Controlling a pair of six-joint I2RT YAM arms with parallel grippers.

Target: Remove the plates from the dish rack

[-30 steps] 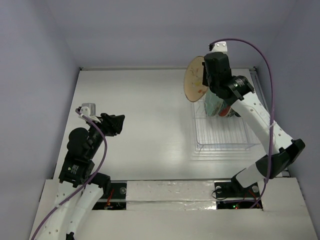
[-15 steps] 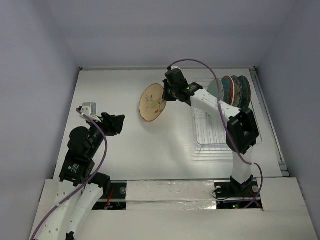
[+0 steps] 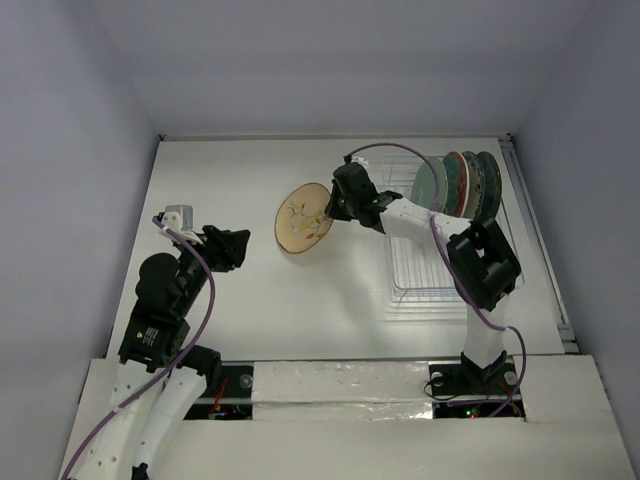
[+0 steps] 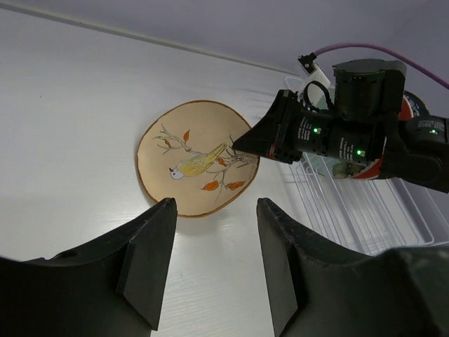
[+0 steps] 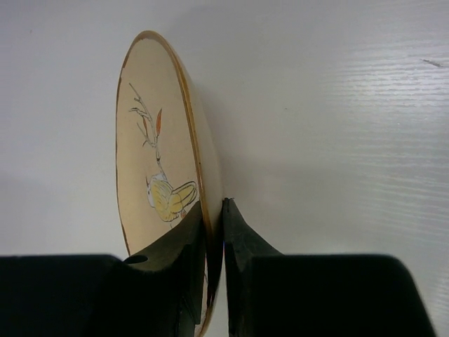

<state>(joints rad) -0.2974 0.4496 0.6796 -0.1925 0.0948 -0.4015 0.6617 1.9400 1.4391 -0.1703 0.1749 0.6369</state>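
A tan plate with a bird and sprig hangs tilted just above the white table, left of the dish rack. My right gripper is shut on the plate's right rim. In the right wrist view its fingers pinch the rim of the tan plate edge-on. Several more plates stand upright at the rack's far end. My left gripper hovers open and empty at the table's left. In its own view it faces the tan plate and the right gripper.
The wire rack fills the table's right side, its near slots holding nothing. Grey walls close in the table at the left, back and right. The right arm's purple cable arcs over the rack's far end.
The right arm has carried the tan plate from above the rack's far end leftward and down over the table. The left arm has not moved.
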